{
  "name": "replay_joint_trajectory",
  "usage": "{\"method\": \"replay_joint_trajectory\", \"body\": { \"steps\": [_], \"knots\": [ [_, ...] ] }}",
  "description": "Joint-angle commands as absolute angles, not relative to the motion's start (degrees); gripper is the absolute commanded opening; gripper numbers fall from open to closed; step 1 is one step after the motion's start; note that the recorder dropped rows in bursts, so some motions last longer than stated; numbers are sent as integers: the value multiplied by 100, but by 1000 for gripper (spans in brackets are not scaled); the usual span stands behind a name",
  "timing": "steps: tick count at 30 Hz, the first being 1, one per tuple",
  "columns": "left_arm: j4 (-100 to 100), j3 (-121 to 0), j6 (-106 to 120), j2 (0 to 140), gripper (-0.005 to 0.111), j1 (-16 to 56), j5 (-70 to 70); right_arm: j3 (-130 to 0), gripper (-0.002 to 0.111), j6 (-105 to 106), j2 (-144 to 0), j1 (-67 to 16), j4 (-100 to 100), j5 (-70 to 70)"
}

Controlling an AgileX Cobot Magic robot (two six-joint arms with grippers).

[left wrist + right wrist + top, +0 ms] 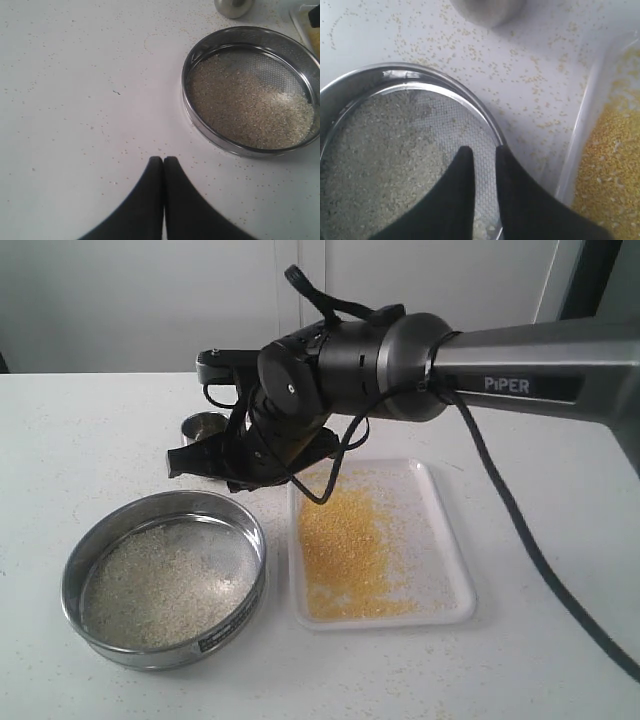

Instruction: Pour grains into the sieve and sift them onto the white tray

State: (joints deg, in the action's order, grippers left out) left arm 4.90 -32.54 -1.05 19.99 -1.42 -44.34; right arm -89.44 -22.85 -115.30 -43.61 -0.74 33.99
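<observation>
The sieve [150, 652] stands on the table at the front left, with whitish grains [160, 585] spread over its mesh. To its right lies the white tray [445, 550], holding a heap of fine yellow grains [345, 550]. My right gripper [481, 150] hovers over the sieve's rim [420, 82] on the side near the tray [585, 120]; its jaws stand slightly apart with only mesh showing between them. In the exterior view it [195, 462] hangs just behind the sieve. My left gripper [163, 159] is shut and empty above bare table, well clear of the sieve [186, 95].
A small steel cup [203, 426] stands behind the sieve, partly hidden by the right arm. Stray grains [530, 75] are scattered on the white table between the cup, sieve and tray. The right arm's cable [520, 530] hangs to the right of the tray.
</observation>
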Motion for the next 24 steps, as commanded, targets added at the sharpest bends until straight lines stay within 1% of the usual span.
{"method": "replay_joint_trajectory", "body": {
  "steps": [1, 5, 15, 24],
  "knots": [
    [502, -3248, -109, 1957, 0, -163, -4459, -8958, 0, -1966, -11251, -4261, -108, 3914],
    [502, -3248, -109, 1957, 0, -163, -4459, -8958, 0, -1794, -11046, -4125, -108, 4411],
    [502, -3248, -109, 1957, 0, -163, -4459, -8867, 0, -1352, -10474, -3621, -108, 5134],
    [502, -3248, -109, 1957, 0, -163, -4459, -8438, 0, -912, -9840, -2926, -108, 5456]
  ]
}}
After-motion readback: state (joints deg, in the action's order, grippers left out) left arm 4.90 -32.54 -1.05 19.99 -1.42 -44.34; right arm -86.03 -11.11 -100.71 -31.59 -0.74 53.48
